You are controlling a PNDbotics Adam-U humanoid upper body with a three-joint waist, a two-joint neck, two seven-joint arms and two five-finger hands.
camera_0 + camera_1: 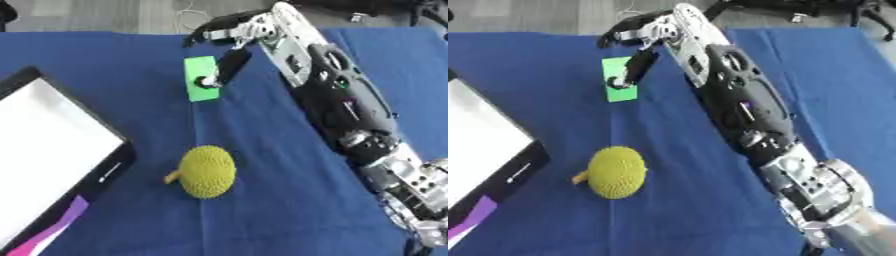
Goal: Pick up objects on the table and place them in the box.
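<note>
A green block lies on the blue cloth at the upper middle. My right hand [252, 30] hangs over its far right side, the arm reaching in from the lower right. One dark finger [229, 67] points down and its tip rests on the block's top. The other fingers stretch left above the cloth, slightly bent, holding nothing. A yellow knitted fruit-shaped object [206, 171] with a small stub lies alone in the middle. The box [118, 162], black-rimmed with a white inside, stands at the left. My left hand shows in no view.
The blue cloth [289, 210] covers the table. My right forearm [737, 100] crosses the right half diagonally. A purple strip [61, 227] shows at the box's near corner. Grey floor and cables lie beyond the far table edge.
</note>
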